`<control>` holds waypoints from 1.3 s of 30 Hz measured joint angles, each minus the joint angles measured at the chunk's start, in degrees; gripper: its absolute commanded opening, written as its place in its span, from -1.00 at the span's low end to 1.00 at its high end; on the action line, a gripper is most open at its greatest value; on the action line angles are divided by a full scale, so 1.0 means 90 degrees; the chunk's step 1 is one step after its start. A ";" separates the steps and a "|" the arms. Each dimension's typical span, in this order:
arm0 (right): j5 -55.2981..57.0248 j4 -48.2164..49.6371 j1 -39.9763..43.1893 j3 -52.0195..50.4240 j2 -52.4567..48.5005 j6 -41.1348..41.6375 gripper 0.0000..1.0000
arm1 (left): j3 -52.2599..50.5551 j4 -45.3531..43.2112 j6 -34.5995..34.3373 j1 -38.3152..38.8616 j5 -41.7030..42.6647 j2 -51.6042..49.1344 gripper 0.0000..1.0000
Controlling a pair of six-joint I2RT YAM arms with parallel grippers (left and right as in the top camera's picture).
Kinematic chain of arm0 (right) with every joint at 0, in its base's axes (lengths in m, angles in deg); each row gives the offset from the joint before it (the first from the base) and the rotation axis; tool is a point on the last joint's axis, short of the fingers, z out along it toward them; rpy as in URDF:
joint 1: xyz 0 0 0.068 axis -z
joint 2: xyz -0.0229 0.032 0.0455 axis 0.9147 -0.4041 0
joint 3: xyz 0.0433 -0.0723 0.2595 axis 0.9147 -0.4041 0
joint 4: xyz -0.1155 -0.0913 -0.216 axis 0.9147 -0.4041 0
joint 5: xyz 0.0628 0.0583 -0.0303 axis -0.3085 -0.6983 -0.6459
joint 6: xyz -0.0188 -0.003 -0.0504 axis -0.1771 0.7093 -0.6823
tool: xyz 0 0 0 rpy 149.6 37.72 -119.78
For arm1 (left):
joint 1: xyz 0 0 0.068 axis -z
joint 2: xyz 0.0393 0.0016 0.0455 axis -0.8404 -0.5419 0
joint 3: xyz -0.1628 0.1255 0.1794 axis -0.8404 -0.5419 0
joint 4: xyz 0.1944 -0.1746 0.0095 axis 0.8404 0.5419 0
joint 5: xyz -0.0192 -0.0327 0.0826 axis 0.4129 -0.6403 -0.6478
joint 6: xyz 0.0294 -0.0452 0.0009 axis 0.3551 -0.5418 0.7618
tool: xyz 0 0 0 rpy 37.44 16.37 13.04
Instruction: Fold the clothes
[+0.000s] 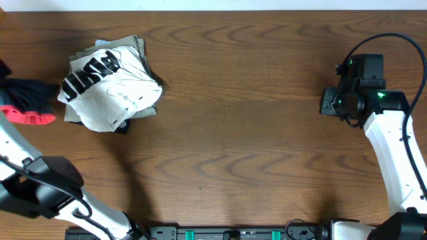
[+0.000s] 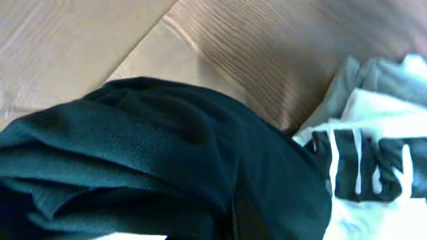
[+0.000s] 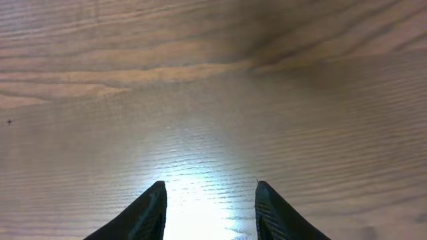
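Leggings (image 1: 25, 99), black and stretchy with a coral-red edge, sit bunched at the 9 o'clock edge of the brown wood-grain worktop (image 1: 240, 133), partly cut off by the frame and just beside a white shirt with bold black lettering (image 1: 107, 90) at 10 o'clock, which lies on a grey folded garment (image 1: 139, 48). The left wrist view is about half filled with dark cloth. The left end effector is clenched, its fingers buried out of sight, apparently on a fistful of the leggings. The right end effector (image 3: 210, 213) hovers at 3 o'clock, well apart from the clothes, released and holding nothing over bare wood. The knit looks light, limp and elastic, so it will likely sag, stretch and cling to itself rather than keep any shape, though nothing about it is fragile. The banded waist, marked by the coral edge, seems the firmest place to pinch, one corner per end effector, with the leg ends as the second hold once the cloth is spread flat. Count: one pair of leggings, one shirt, one grey garment, at least one black garment, two arms.
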 measured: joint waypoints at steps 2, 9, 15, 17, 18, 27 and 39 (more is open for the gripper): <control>0.0000 -0.0036 0.0000 0.0000 0.0000 0.0000 -0.17 | 0.0000 -0.0027 0.0279 0.0197 -0.0100 -0.0068 -0.88; 0.0000 -0.0148 0.0000 0.0000 0.0000 0.0019 -0.18 | 0.0000 -0.0175 0.1122 0.1156 -0.0415 -0.0418 -0.88; 0.0000 -0.0160 0.0000 0.0000 0.0000 0.0022 -0.18 | -0.0024 -0.0172 0.1508 0.2030 -0.0770 -0.0913 -0.88; 0.0000 -0.0168 0.0000 0.0000 0.0000 0.0022 -0.18 | -0.0032 -0.0180 0.1562 0.2312 -0.0937 -0.1100 -0.88; 0.0000 -0.0180 0.0000 0.0000 0.0000 0.0022 -0.18 | -0.0032 -0.0187 0.1574 0.2448 -0.1015 -0.1195 -0.88; 0.0000 -0.0182 0.0000 0.0000 0.0000 0.0022 -0.18 | -0.0095 -0.0104 0.1664 0.3628 -0.1333 -0.1596 -0.88; 0.0000 -0.0180 0.0000 0.0000 0.0000 0.0022 -0.16 | -0.0100 0.1127 0.1151 0.4131 -0.1338 -0.1596 -0.88</control>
